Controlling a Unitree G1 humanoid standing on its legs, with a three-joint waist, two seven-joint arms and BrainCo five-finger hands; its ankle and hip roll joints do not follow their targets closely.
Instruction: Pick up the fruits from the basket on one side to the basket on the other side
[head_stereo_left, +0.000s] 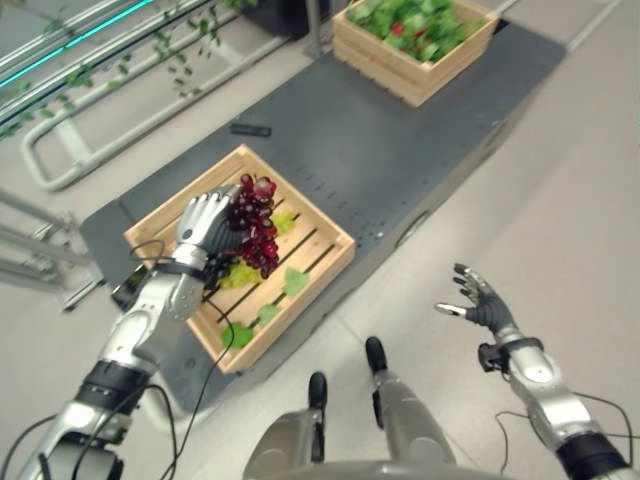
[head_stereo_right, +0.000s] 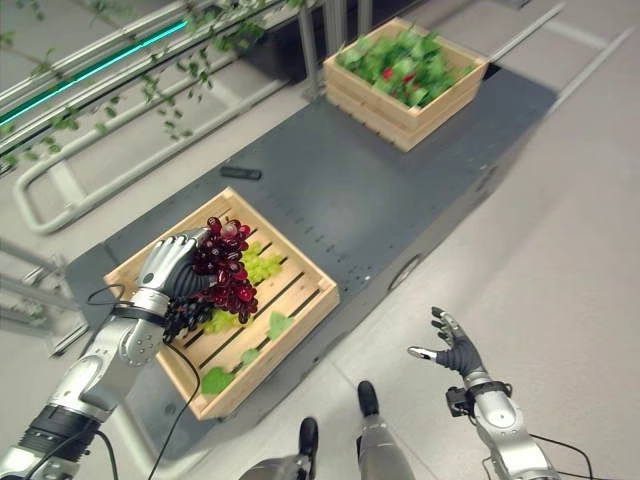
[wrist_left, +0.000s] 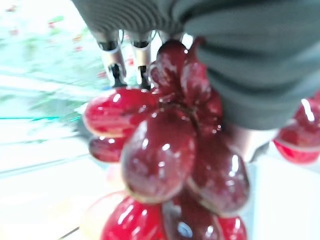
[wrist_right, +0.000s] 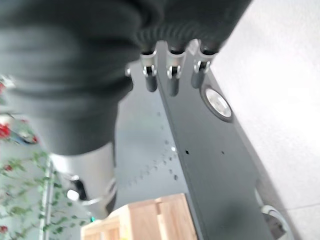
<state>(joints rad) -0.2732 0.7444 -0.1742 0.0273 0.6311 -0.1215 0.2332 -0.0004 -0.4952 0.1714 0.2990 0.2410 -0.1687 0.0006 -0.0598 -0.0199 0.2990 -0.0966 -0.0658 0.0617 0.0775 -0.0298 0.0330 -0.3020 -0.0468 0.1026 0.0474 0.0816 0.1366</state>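
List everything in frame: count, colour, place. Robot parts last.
red grapes: one bunch, dark red, held above the near crate
near crate: one, light wood, near end of the platform, green leaves and pale green fruit inside
far crate: one, light wood, far end, full of greenery with red bits
platform: one, dark grey, under both crates
small black object: one, on platform
left hand: curled round the grapes
right hand: open, over the floor

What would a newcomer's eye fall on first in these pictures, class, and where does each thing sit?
The dark red grape bunch stands out first, gripped in the left hand above the near wooden crate, which holds green leaves. Next, the far crate at the other end of the grey platform, packed with greenery and some red. The right hand hangs open over the floor.
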